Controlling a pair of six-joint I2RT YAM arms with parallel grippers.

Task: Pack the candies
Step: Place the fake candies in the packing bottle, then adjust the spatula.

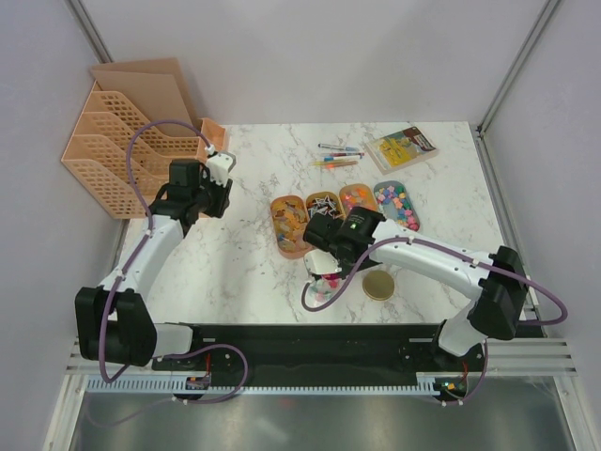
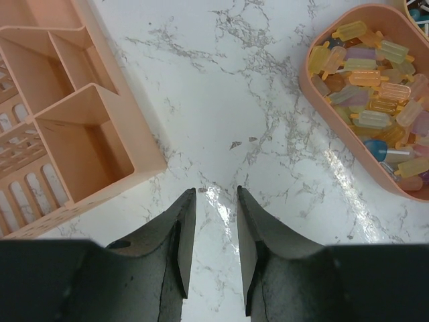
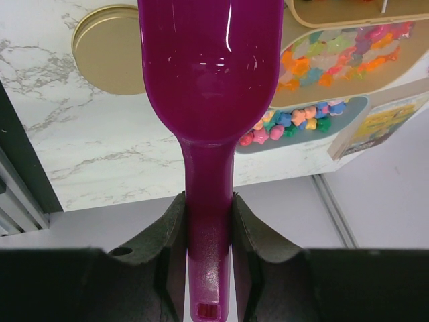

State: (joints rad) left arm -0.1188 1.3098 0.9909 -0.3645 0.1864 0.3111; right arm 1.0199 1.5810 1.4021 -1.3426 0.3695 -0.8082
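My right gripper (image 3: 208,201) clamps the purple plastic scoop (image 3: 209,74) by its handle, a grip clear only from the wrist. My left gripper (image 2: 216,194) hangs parted, empty, over the marble counter (image 2: 221,100).

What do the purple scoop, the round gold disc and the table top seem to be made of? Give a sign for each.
Scoop: probably plastic, glossy, with sharp highlights.
Disc: likely metal, brushed gold sheen, raised rim.
Table top: marble-look, grey veins, shiny; stone or print unclear.
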